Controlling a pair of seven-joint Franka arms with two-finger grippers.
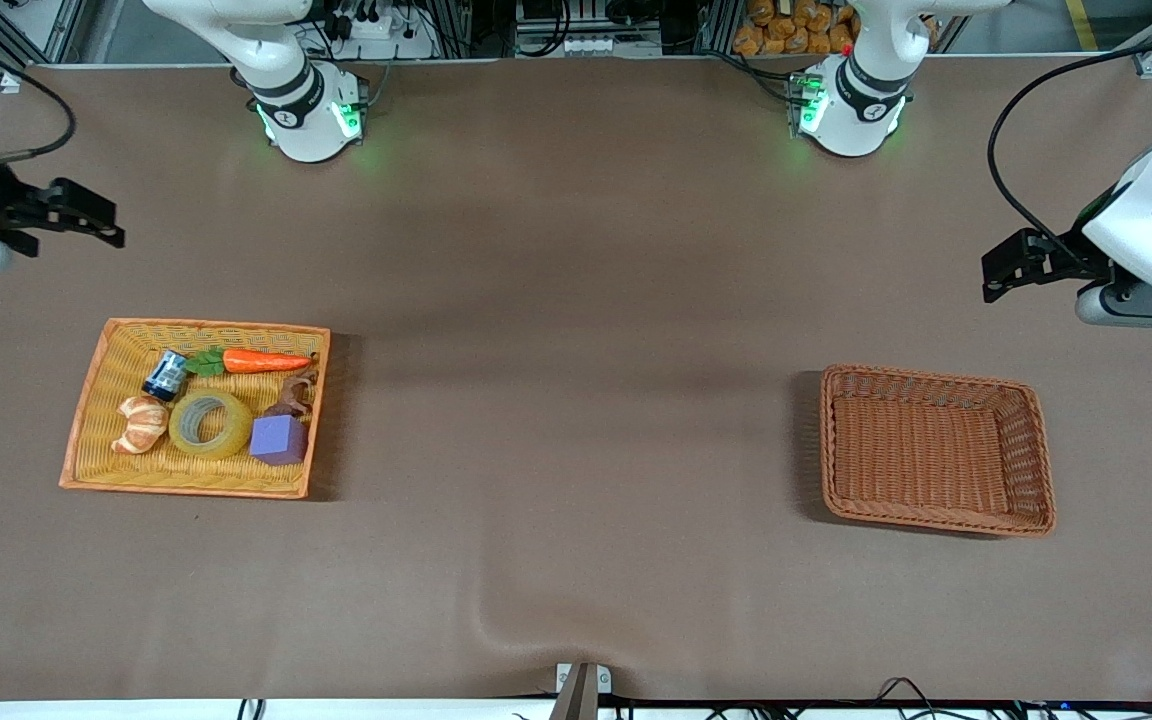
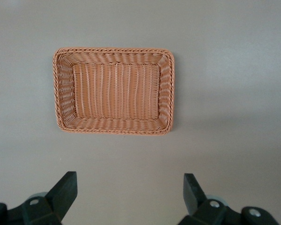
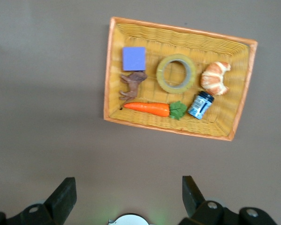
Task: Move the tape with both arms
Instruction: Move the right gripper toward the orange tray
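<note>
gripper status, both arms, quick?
Left hand: open, empty, over bare table near the brown basket.
Right hand: open, empty, over bare table near the yellow basket.

a wide table (image 1: 576,300) fills almost the whole front view, covered with a plain brown cloth. the cloth has a small raised fold near the middle of the edge closest to the front camera, just above a small metal bracket (image 1: 581,685). soft shadows lie across the cloth. along that near edge runs a white strip with some black cables (image 1: 896,692). above the top edge of the table stand metal frames (image 1: 466,25), a white power strip (image 1: 586,44) and a pile of orange-brown objects (image 1: 796,25). the light is even.
</note>
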